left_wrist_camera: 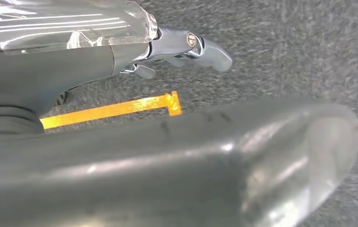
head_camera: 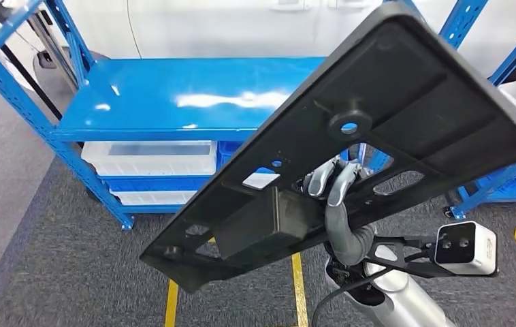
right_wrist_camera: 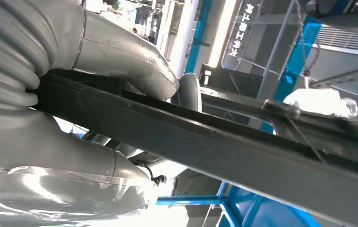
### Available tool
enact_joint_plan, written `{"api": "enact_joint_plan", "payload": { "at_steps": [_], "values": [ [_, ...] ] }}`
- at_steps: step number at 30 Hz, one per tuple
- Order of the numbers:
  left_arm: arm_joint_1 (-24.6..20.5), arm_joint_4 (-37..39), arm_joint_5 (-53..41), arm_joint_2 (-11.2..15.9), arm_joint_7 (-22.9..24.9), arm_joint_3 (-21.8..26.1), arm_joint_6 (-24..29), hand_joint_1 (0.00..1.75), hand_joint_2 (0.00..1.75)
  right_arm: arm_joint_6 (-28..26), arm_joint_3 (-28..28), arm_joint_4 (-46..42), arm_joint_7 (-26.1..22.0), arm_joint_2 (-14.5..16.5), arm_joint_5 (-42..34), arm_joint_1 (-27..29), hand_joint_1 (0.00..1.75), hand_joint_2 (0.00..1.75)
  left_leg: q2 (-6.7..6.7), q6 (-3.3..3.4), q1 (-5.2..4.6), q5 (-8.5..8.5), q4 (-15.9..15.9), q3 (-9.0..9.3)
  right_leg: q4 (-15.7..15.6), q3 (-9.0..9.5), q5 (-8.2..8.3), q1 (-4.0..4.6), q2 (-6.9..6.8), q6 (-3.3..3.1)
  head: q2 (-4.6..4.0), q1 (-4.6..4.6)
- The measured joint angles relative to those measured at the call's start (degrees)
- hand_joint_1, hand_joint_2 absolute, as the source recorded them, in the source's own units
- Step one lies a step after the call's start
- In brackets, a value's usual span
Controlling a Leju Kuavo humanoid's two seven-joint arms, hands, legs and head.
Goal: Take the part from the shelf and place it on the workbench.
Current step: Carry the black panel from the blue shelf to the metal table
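A large flat black plastic part point(head_camera: 405, 88) with holes and a boxy lug tilts up across the middle of the head view, in front of the blue shelf point(head_camera: 187, 95). My right hand point(head_camera: 337, 187) grips it from below, with grey fingers curling through one of its openings. Up close, the right wrist view has the part's black edge point(right_wrist_camera: 215, 146) running between the thumb and fingers of that hand point(right_wrist_camera: 120, 52). My left hand point(left_wrist_camera: 200, 47) hangs over the grey carpet with nothing in it and its fingers stretched out.
The shelf's top board is bare and glossy. Clear plastic bins point(head_camera: 153, 157) sit on its lower level. A second blue rack point(head_camera: 514, 177) stands at the right. Yellow tape lines point(head_camera: 299, 286) mark the grey carpet point(head_camera: 71, 259).
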Motion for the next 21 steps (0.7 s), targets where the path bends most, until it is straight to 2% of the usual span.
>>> {"api": "enact_joint_plan", "payload": {
  "at_steps": [1, 2, 4, 5, 6, 7, 8, 10, 11, 14, 16, 17, 19, 20, 21],
  "values": [
    [0.00, 0.00, 0.00, 0.00, -0.03, 0.00, 0.10, 0.00, 0.00, -0.35, -0.02, 0.00, -0.03, -0.13, 0.01, -0.11, 1.75, 1.75, 0.09, 0.29, 0.15, 0.72, -0.34, -0.28, 1.39, -0.64, -1.27, -0.02, 0.04, 0.33, 0.00, 0.01],
    [0.00, 0.00, 0.00, -0.02, -0.02, 0.01, 0.23, 0.00, 0.00, -0.47, -0.03, 0.01, -0.05, -0.31, 0.01, -0.21, 1.75, 1.75, 0.18, 0.49, 0.24, 1.33, -0.53, -0.66, 4.02, -1.71, -3.35, -0.11, 0.07, 0.62, 0.00, 0.01],
    [0.11, 0.00, 0.00, -0.05, 0.07, 0.02, 0.48, 0.00, 0.00, -0.02, -0.04, 0.09, -0.13, -0.63, -0.14, -0.32, 1.75, 1.75, 0.25, 0.69, 0.20, 2.23, -0.48, -1.79, 11.71, -4.41, -8.17, -0.40, 0.07, 1.17, 0.00, 0.01],
    [0.22, 0.00, 0.00, -0.07, 0.15, 0.02, 0.58, 0.00, 0.00, 0.40, -0.04, 0.19, -0.22, -0.76, -0.28, -0.31, 1.75, 1.75, 0.24, 0.64, 0.21, 2.56, -0.38, -2.31, 14.56, -5.11, -9.45, -0.55, 0.06, 1.39, 0.00, 0.01],
    [0.34, 0.00, 0.00, -0.10, 0.26, 0.02, 0.67, 0.00, 0.00, 0.80, -0.04, 0.32, -0.43, -0.84, -0.42, -0.30, 1.75, 1.75, 0.24, 0.55, 0.23, 2.82, -0.24, -2.77, 15.43, -4.78, -9.64, -0.71, 0.05, 1.55, 0.00, 0.01],
    [0.42, 0.00, 0.00, -0.13, 0.37, 0.02, 0.74, 0.00, 0.00, 1.00, -0.04, 0.44, -0.72, -0.87, -0.50, -0.31, 1.75, 1.75, 0.22, 0.44, 0.27, 3.00, -0.06, -3.11, 13.82, -3.22, -8.78, -0.86, 0.03, 1.64, 0.00, 0.01],
    [0.47, 0.00, 0.00, -0.16, 0.46, 0.03, 0.78, 0.00, 0.00, 1.00, -0.08, 0.54, -1.03, -0.89, -0.52, -0.33, 1.75, 1.75, 0.20, 0.32, 0.30, 3.10, 0.16, -3.33, 10.15, -0.60, -7.26, -1.00, 0.01, 1.65, 0.00, 0.01],
    [0.48, 0.00, 0.00, -0.20, 0.60, 0.04, 0.82, 0.00, 0.00, 0.64, -0.20, 0.64, -1.51, -0.88, -0.41, -0.37, 1.75, 1.75, 0.15, -0.06, 0.17, 3.13, 0.68, -3.75, 2.38, 4.24, -5.28, -1.05, 0.04, 1.27, 0.00, 0.00],
    [0.47, 0.00, 0.00, -0.20, 0.63, 0.04, 0.82, 0.00, 0.00, 0.47, -0.27, 0.68, -1.63, -0.89, -0.34, -0.36, 1.75, 1.75, 0.13, -0.33, 0.07, 3.17, 0.88, -3.96, 0.20, 5.40, -4.92, -0.96, 0.08, 0.95, 0.00, -0.01],
    [0.48, 0.00, 0.00, -0.20, 0.65, 0.04, 0.82, 0.00, 0.00, 0.29, -0.51, 0.88, -1.71, -0.89, -0.25, -0.34, 1.75, 1.75, 0.09, -1.25, 0.03, 3.38, 1.05, -4.43, -0.65, 5.33, -4.63, -0.79, 0.13, -0.13, 0.00, -0.01],
    [0.47, 0.00, 0.00, -0.19, 0.66, 0.04, 0.82, 0.00, 0.00, 0.27, -0.59, 0.96, -1.71, -0.87, -0.21, -0.39, 1.75, 1.75, -0.02, -1.79, 0.19, 1.90, 2.97, -5.33, -1.08, 5.32, -4.21, -0.96, 0.04, -0.93, 0.00, -0.01],
    [0.48, 0.00, 0.00, -0.16, 0.66, 0.05, 0.82, 0.00, 0.00, 0.28, -0.60, 0.98, -1.71, -0.87, -0.20, -0.40, 1.75, 1.75, -0.08, -2.03, 0.28, 0.24, 5.68, -6.53, -1.28, 5.28, -4.02, -1.06, -0.02, -1.27, 0.00, 0.00],
    [0.56, 0.00, 0.00, -0.15, 0.66, 0.07, 0.82, 0.00, 0.00, 0.28, -0.60, 1.08, -1.71, -0.87, -0.19, -0.39, 1.75, 1.75, -0.12, -2.36, 0.34, -3.58, 13.61, -10.05, -1.28, 4.99, -3.86, -0.96, -0.05, -1.55, 0.00, 0.00],
    [0.63, 0.00, 0.00, -0.15, 0.66, 0.09, 0.82, 0.00, 0.00, 0.28, -0.60, 1.16, -1.71, -0.87, -0.19, -0.35, 1.75, 1.75, -0.13, -2.47, 0.36, -4.64, 16.88, -11.50, -1.26, 4.89, -3.80, -0.91, -0.05, -1.59, 0.00, 0.00],
    [0.69, 0.00, 0.00, -0.16, 0.66, 0.10, 0.82, 0.00, 0.00, 0.28, -0.59, 1.25, -1.71, -0.87, -0.19, -0.33, 1.75, 1.75, -0.13, -2.51, 0.37, -4.60, 18.18, -12.04, -1.23, 4.85, -3.76, -0.89, -0.04, -1.59, 0.00, 0.00]
  ]
}}
